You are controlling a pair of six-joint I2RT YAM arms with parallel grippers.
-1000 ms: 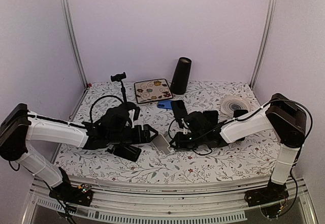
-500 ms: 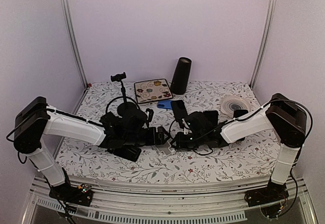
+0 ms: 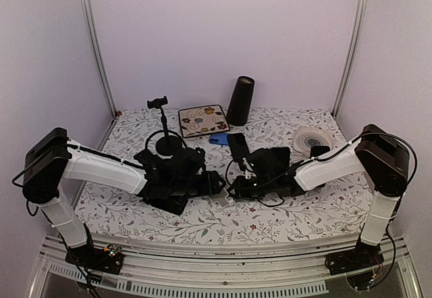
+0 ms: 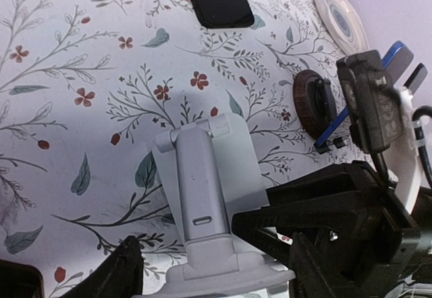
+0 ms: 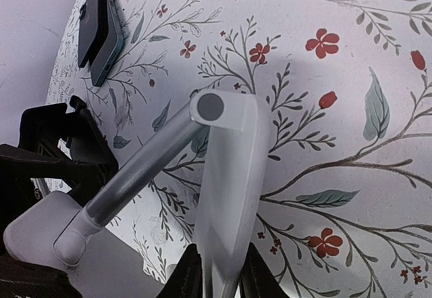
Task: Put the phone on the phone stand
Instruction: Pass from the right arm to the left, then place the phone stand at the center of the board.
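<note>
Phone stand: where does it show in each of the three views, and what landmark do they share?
Top external: the phone stand lies just below the middle of the picture.
Left wrist: the phone stand fills the bottom centre.
Right wrist: the phone stand runs from the centre to the lower left.
Shared landmark: the flowered tablecloth.

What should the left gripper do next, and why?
Probably close the left gripper on the base of the phone stand. Its fingers flank the base but apparently are not yet clamped on it, while the right gripper pinches the stand's plate. The black phone lies apart from both grippers, so steadying the stand seems to come first.
</note>
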